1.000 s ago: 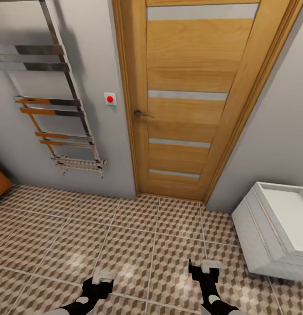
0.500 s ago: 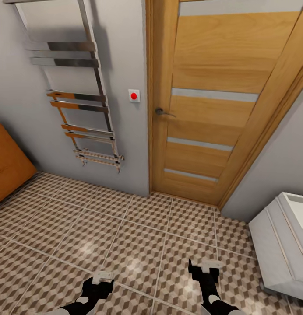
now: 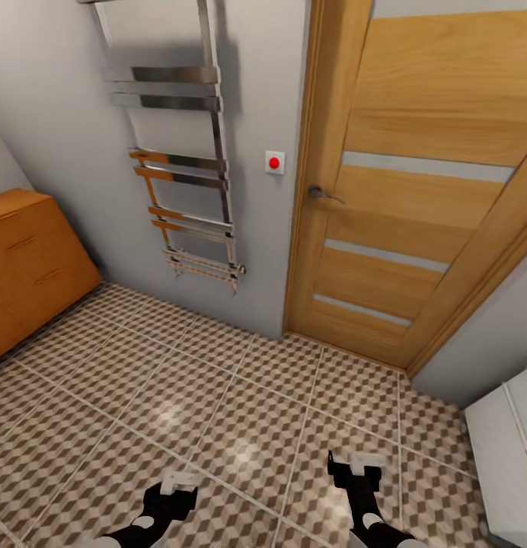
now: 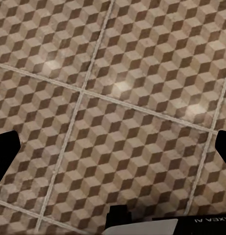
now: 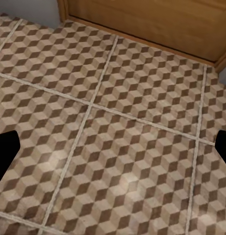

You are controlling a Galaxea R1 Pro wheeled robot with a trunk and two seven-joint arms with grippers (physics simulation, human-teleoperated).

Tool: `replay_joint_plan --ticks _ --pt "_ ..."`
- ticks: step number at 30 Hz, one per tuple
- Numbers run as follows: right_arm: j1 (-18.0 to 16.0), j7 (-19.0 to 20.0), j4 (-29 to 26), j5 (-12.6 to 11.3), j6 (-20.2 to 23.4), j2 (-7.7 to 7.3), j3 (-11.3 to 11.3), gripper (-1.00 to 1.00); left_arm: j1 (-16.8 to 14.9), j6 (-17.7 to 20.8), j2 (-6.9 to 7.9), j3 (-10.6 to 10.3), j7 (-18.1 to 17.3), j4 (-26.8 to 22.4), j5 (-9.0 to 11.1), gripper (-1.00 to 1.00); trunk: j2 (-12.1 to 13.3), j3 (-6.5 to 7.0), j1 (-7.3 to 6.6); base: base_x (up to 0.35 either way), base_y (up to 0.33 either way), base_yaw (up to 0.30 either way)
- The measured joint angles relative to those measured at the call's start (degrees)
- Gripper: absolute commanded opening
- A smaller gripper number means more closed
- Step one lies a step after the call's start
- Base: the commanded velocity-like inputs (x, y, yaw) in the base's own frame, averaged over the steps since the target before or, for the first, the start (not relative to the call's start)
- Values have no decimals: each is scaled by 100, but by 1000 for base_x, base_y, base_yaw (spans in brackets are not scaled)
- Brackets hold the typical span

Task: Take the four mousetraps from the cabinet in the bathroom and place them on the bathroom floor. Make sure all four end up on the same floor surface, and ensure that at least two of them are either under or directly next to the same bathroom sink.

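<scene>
The cabinet (image 3: 31, 266) is cut by the edge.

Cube-patterned bathroom floor (image 4: 122, 98) tiles with pale grout lines, between the left claw's (image 4: 113, 147) spread dark fingertips (image 4: 5, 152).

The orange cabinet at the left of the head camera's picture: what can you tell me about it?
The cabinet is a low orange-brown piece that looks wooden, with a flat top. Its front shows drawers with slim bar handles in the same wood tone, all shut as far as can be seen. It stands upright on the bathroom floor, its end close to the grey wall that carries the chrome towel rail. Part of it is cut off by the picture's left edge. Nothing lies on the visible top.
</scene>
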Motion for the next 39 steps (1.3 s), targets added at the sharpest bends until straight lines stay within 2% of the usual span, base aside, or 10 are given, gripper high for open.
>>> replay_joint_plan --ticks 39 --pt "0 0 0 0 16 9 0 100 0 0 -8 0 0 4 1 100 0 -187 0 0 0 259"
